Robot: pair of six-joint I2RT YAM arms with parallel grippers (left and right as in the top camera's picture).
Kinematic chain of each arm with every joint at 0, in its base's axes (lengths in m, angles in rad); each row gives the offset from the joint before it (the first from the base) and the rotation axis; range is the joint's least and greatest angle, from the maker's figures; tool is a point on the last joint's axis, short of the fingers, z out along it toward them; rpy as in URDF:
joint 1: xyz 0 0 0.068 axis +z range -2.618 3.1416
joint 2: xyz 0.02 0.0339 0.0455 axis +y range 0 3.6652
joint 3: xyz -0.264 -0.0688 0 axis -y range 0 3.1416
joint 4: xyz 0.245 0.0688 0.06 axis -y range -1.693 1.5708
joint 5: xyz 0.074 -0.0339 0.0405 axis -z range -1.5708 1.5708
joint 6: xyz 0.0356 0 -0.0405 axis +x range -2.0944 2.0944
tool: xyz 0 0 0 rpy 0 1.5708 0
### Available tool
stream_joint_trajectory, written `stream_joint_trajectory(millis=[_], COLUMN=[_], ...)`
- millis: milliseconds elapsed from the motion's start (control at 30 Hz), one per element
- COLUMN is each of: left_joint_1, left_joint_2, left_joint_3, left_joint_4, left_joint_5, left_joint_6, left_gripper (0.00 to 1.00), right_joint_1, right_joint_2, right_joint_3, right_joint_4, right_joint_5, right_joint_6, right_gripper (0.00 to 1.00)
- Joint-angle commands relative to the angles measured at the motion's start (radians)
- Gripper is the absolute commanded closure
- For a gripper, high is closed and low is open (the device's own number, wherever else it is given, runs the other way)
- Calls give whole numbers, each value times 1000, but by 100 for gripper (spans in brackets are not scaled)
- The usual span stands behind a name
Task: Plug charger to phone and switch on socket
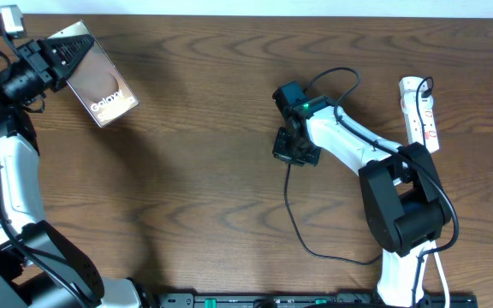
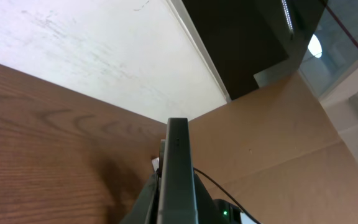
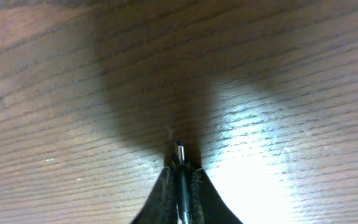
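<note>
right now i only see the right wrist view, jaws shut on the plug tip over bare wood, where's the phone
observer: the phone is gripped in the left jaws, at the far left corner of the table.
operator: and the socket
observer: the socket lies near the right edge, well clear of the right jaws.
operator: does the cable have slack
observer: yes, the charger trails from the right jaws toward the near edge, then curls right in a loose loop.
</note>
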Motion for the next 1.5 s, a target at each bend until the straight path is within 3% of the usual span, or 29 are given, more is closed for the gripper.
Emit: stream_joint_trajectory(millis=[0, 233, 367, 467, 833, 1167, 1333, 1467], left_joint_1=[2, 2, 2, 2, 2, 2, 2, 2], left_joint_2=[-2, -2, -2, -2, -2, -2, -2, -2], left_joint_3=[6, 6, 6, 6, 6, 6, 6, 6], left_joint_4=[9, 9, 9, 9, 9, 9, 9, 9], left_joint_5=[17, 17, 17, 19, 21, 21, 21, 21], left_joint_6=[2, 2, 2, 2, 2, 2, 2, 2], left_gripper=[93, 93, 93, 92, 93, 93, 93, 92], right_joint_1=[-2, -2, -2, -1, 3, 20, 21, 21], right_joint_2=[-6, -6, -6, -6, -6, -6, -6, -6], right_joint_3=[-5, -5, -5, -5, -5, -5, -5, -5], right_joint_4=[-2, -2, -6, -14, -43, -26, -27, -26], right_joint_5=[-30, -55, -55, -55, -56, -55, -59, -58], right_joint_6=[2, 1, 1, 1, 2, 5, 6, 6], right_gripper=[99, 98, 80, 74, 72, 91, 91, 98])
